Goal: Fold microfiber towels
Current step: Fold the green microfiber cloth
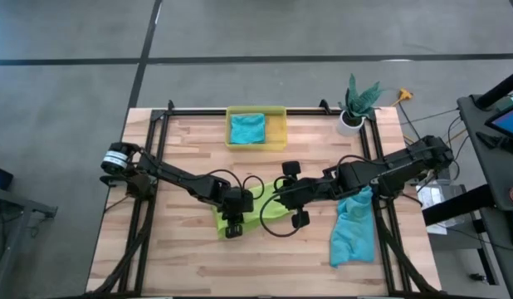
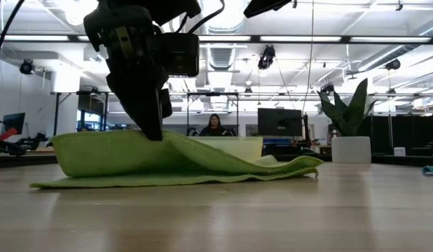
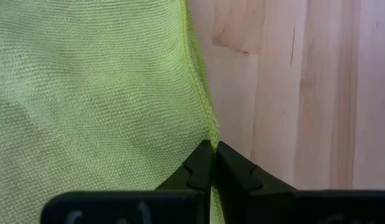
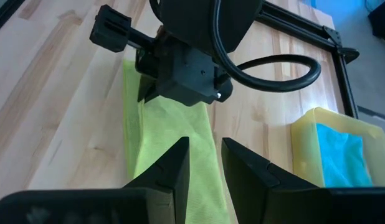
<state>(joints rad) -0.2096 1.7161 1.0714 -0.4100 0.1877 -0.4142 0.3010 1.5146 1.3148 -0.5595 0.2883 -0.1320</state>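
Two dark jointed arms; black cables loop at the wrists; left arm's base joint (image 1: pixel 115 159) bears a silver-white band.

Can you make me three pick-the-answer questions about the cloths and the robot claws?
1. Where is the loose teal cloth?
A. under the right arm
B. inside the plant pot
C. on the floor

2. What colour is the cloth in the middle?
A. red
B. lime green
C. black

3. What is the left claw doing?
A. gaping wide open
B. holding the plant
C. pinching the green cloth's edge

Answers: 1 A, it lies on the table below that arm. 2 B, every view shows green. 3 C, its fingers meet on the hem.
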